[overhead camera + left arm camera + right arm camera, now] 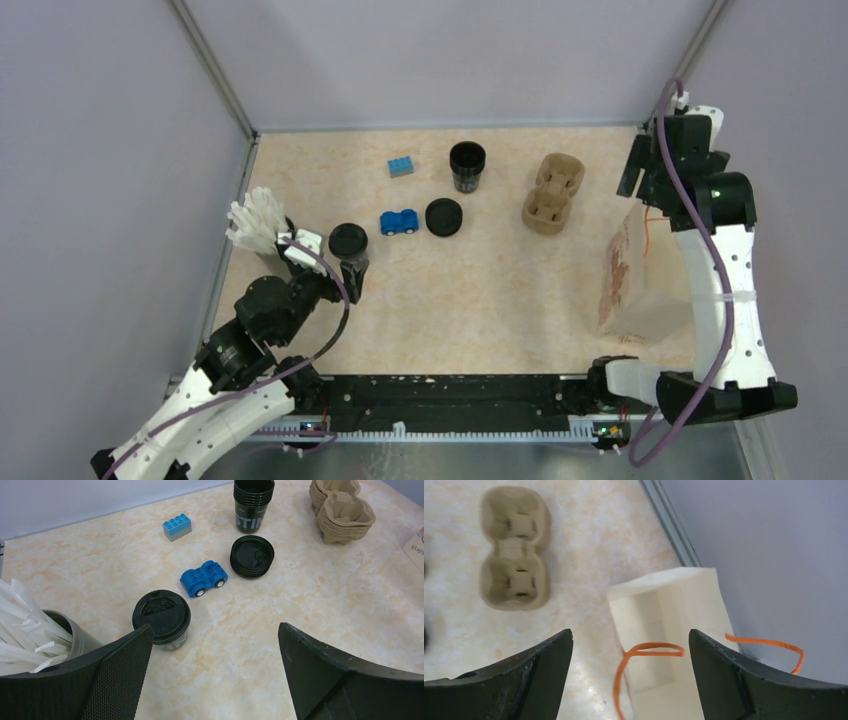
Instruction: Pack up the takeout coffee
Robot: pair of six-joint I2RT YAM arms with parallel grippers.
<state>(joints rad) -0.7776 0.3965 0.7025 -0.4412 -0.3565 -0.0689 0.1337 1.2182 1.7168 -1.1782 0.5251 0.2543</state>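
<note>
The takeout coffee is a small black cup with a black lid on it point(347, 242); it stands upright at the left of the table. In the left wrist view, the cup point(161, 620) stands just beyond my left finger. My left gripper point(338, 274) is open and empty just in front of the cup, and the left wrist view shows it point(215, 672) with its jaws wide apart. My right gripper point(640, 170) is open and empty, held high over the open white paper bag point(632, 285). The right wrist view shows this gripper point(630, 675) above the bag's mouth point(664, 625).
A stack of black cups point(467, 166) and a stack of loose black lids point(444, 217) stand mid-table. A blue toy car point(399, 221) and a blue brick point(401, 166) lie nearby. Brown pulp carriers point(553, 192) sit right of centre. A grey cup of white utensils point(258, 226) stands at the left.
</note>
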